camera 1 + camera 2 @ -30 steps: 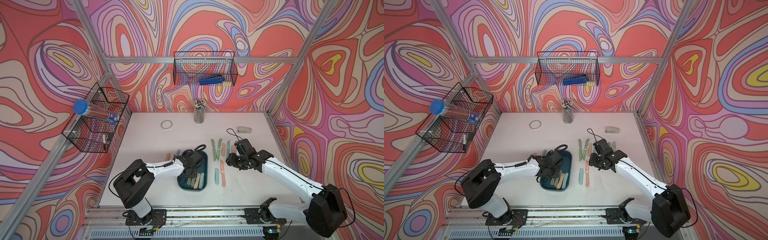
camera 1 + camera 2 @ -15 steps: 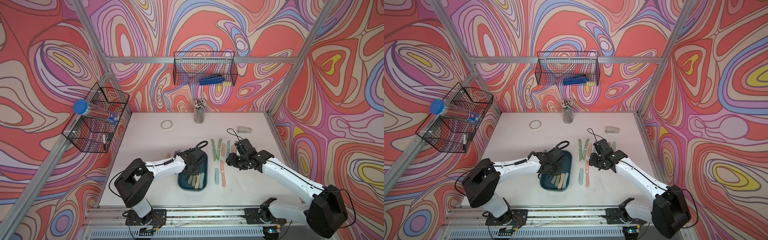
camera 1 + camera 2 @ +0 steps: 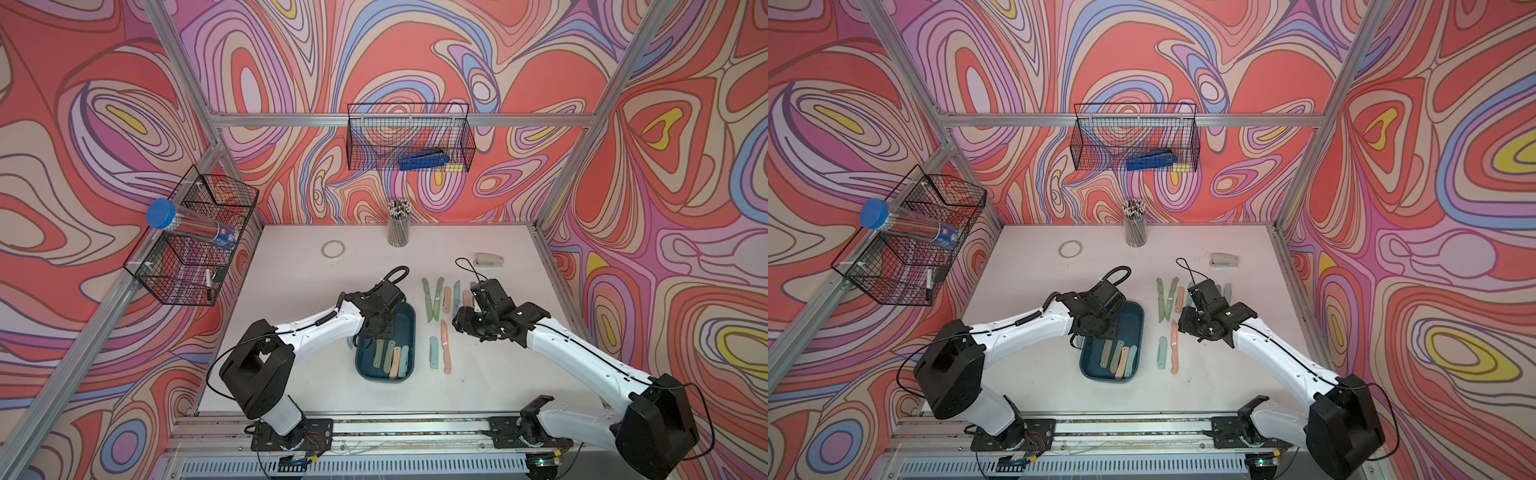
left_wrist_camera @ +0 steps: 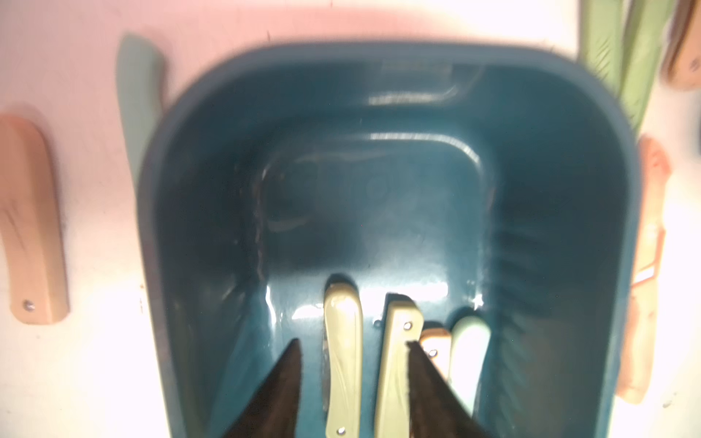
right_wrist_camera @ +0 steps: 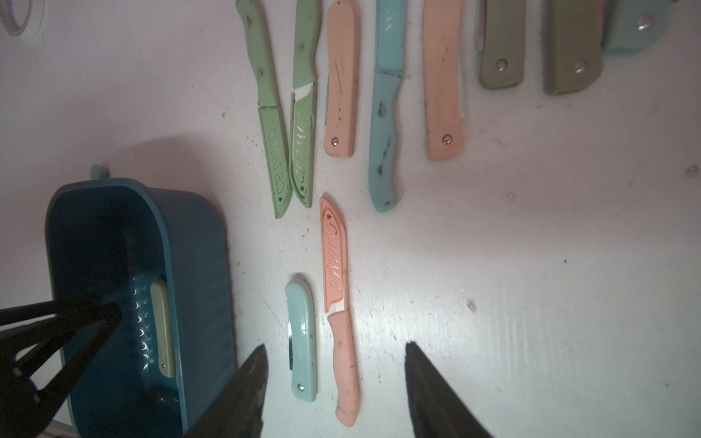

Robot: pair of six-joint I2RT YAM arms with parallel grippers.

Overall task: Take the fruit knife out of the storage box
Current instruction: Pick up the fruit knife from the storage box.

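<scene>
Table (image 3: pixel 291 291), left jaws reopened over storage box (image 3: pixel 406 322)

Dark teal storage box (image 3: pixel 406 328) holding four folded fruit knives (image 3: pixel 390 360)
It sits upright on the white tabletop (image 3: pixel 291 299); the knives lie side by side, lengthwise, at its near end.

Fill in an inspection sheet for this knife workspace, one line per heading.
Surface: white table, scuffed.
Job's things: storage box holds four folded fruit knives at its near end; loose knives lie on the table beside it.
Clutter: pencil cup, tape ring, stapler.
Grippers: left gripper open in the box, tips flanking a cream knife; right gripper open, empty, above the loose knives.
Cables: coiled cable at the left wrist; thin loop at the right wrist.
Surroundings: back wire basket, side wire basket, patterned walls.
</scene>
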